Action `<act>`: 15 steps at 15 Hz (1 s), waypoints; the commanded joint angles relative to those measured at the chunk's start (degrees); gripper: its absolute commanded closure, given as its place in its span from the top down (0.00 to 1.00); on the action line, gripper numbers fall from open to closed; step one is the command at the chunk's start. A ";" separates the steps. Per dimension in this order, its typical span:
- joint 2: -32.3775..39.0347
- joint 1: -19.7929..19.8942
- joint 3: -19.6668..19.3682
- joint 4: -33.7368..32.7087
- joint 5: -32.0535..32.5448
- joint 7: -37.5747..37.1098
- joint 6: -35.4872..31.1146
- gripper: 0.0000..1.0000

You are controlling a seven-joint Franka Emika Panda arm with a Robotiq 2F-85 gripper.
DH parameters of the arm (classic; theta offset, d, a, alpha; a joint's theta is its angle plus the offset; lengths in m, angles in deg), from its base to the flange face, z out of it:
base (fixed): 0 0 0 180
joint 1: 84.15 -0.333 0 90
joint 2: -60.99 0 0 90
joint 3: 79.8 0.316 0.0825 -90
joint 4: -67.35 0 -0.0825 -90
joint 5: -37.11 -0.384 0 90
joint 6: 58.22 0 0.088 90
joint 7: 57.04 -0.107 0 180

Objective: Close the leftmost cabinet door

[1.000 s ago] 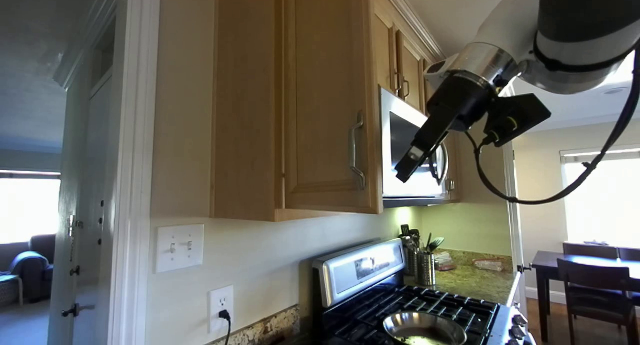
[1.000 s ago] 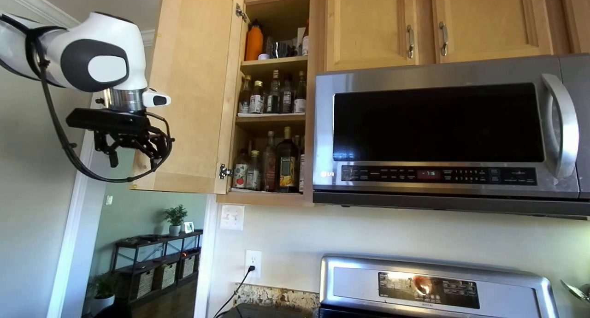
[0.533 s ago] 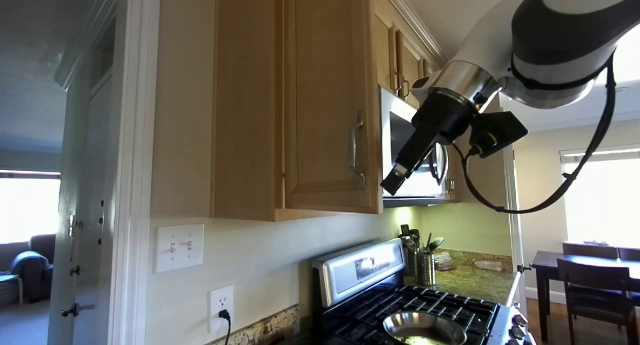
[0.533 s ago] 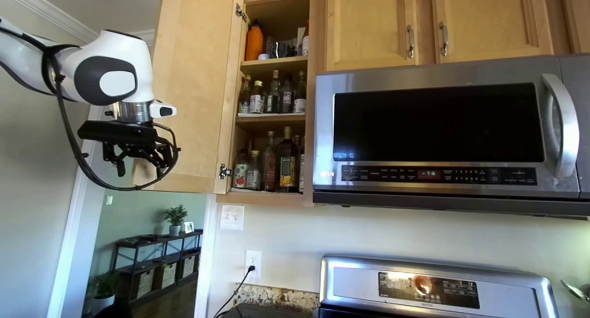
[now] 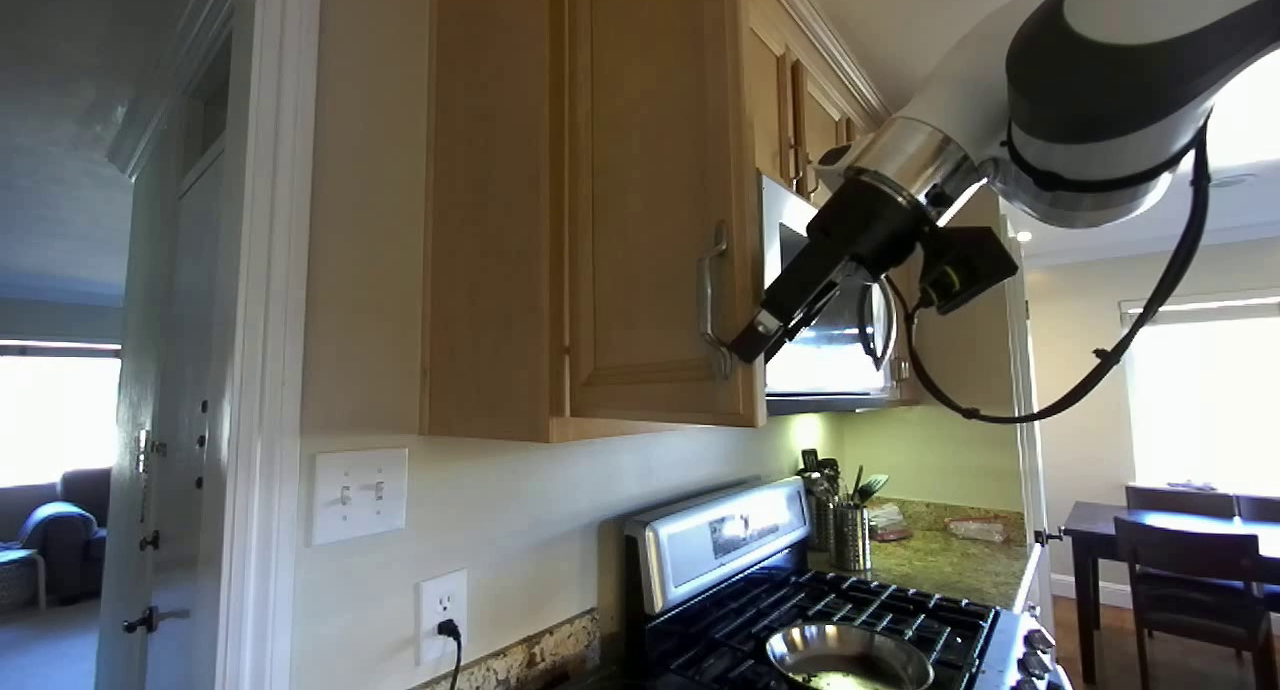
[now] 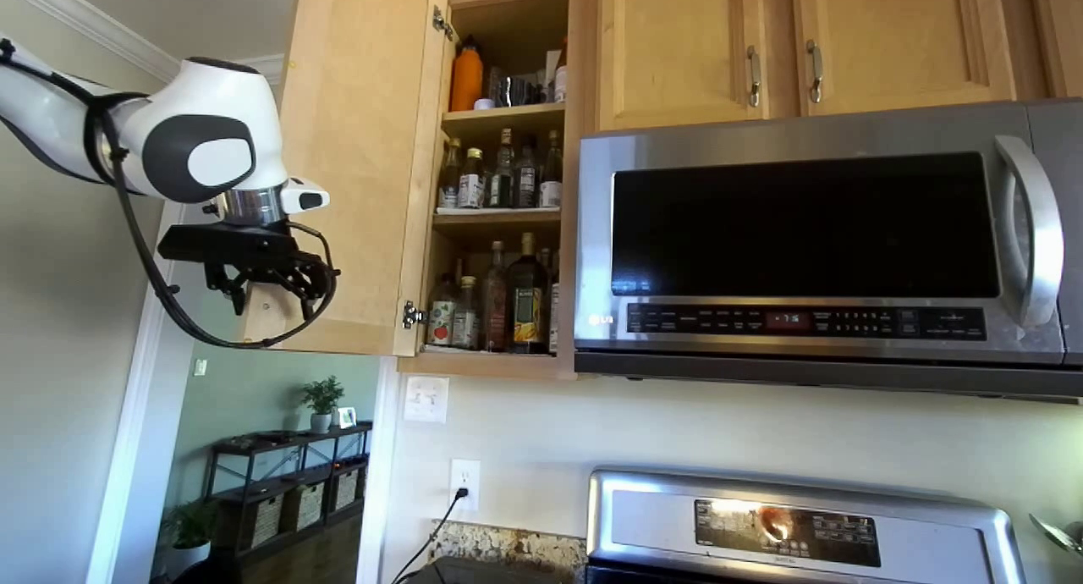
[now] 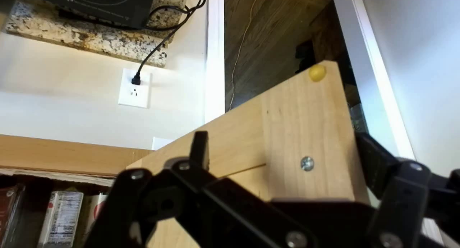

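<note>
The leftmost cabinet door (image 5: 650, 220) stands open in both exterior views; its inner face (image 6: 355, 161) shows with the hinges at right. Its silver handle (image 5: 710, 300) is on the outer face. My gripper (image 5: 760, 338) is at the door's lower free edge, near the handle's lower end. In the wrist view the gripper (image 7: 284, 147) is open, with the door's inner face (image 7: 287, 125) between its fingers. The left finger (image 7: 198, 147) is over the inner face; the right finger (image 7: 375, 161) is beyond the free edge. I cannot tell whether either touches.
Bottles (image 6: 526, 296) stand on the shelves of the open cabinet. The microwave (image 6: 804, 228) is to its right, under smaller oak doors (image 6: 681, 51). A stove with a pan (image 5: 850, 655) is below. A black cable (image 5: 1080, 380) loops from the arm.
My gripper has moved toward the door's free edge, leftward in one exterior view and rightward and down in the other, and now overlaps the edge. The door has not visibly moved.
</note>
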 commanded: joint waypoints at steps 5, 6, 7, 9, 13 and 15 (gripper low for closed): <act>-2.30 2.88 -0.30 1.76 6.19 -3.79 -1.12 1.00; -3.16 4.26 -0.73 1.83 7.77 -4.28 -0.26 1.00; -3.78 5.65 -1.02 1.97 9.22 -4.96 0.03 1.00; -5.25 8.65 -1.73 2.45 11.86 -6.25 0.90 1.00; -6.28 15.23 -4.16 2.56 16.36 -8.18 1.38 1.00; -4.95 18.82 -4.63 1.89 18.16 -10.25 -0.34 1.00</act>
